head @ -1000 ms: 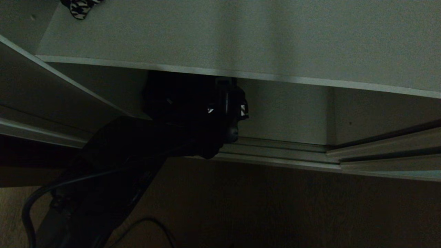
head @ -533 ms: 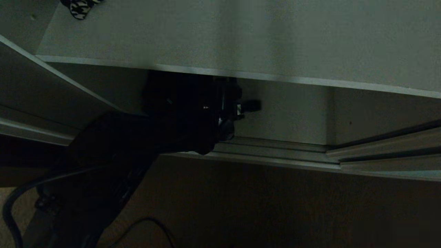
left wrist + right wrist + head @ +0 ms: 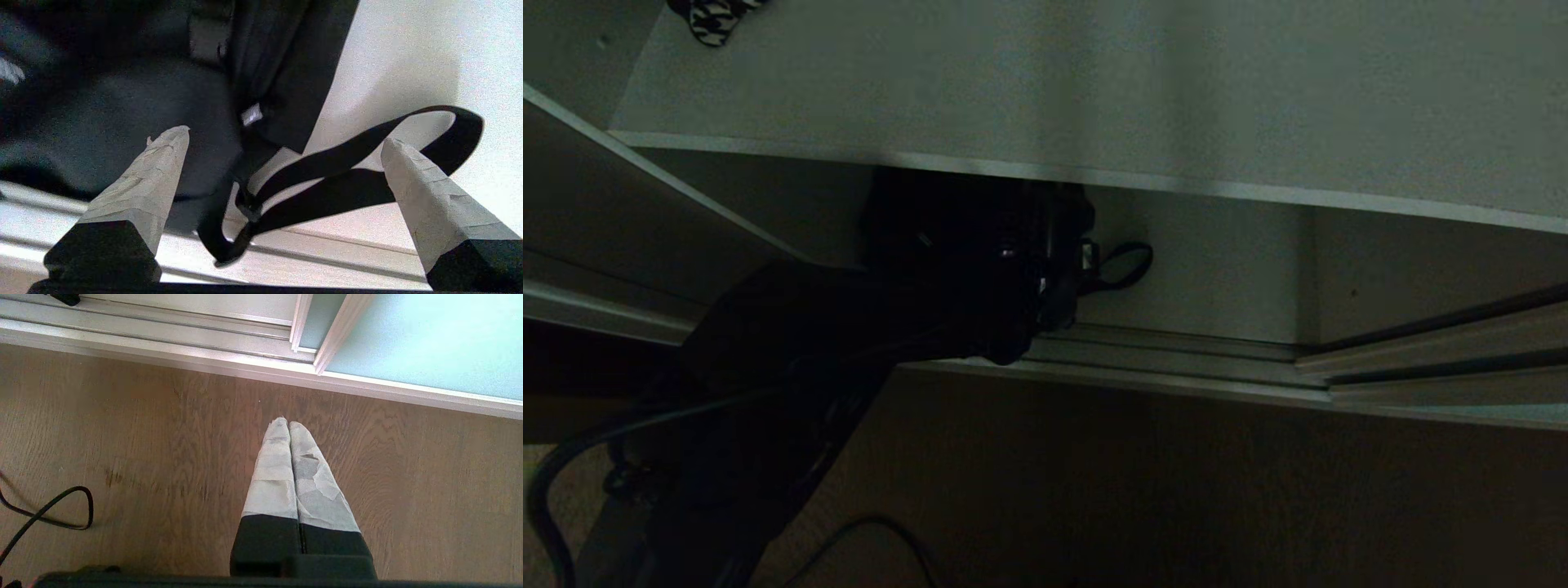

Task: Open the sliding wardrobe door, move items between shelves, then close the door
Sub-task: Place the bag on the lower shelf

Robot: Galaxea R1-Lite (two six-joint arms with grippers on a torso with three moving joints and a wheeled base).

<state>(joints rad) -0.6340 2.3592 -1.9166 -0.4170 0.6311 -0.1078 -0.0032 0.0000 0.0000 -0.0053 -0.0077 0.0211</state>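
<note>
Since the sliding door [image 3: 416, 347] already stands pushed aside, the opening step looks done. The left gripper [image 3: 286, 139], fingers spread wide and holding nothing, has just let go of the black bag under a shelf [image 3: 1094, 90] on the wardrobe floor, its strap [image 3: 359, 163] lying between them. Moving the bag looks done, closing up still to do; the right gripper [image 3: 289, 425] hangs pressed together over the wooden floor [image 3: 122, 437].

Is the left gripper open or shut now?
Open: the left gripper shows its fingers wide apart, the black bag's strap lying between them.

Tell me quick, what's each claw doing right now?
Left gripper: open, holding nothing, at the black bag.
Right gripper: shut, empty, above the floor.
</note>
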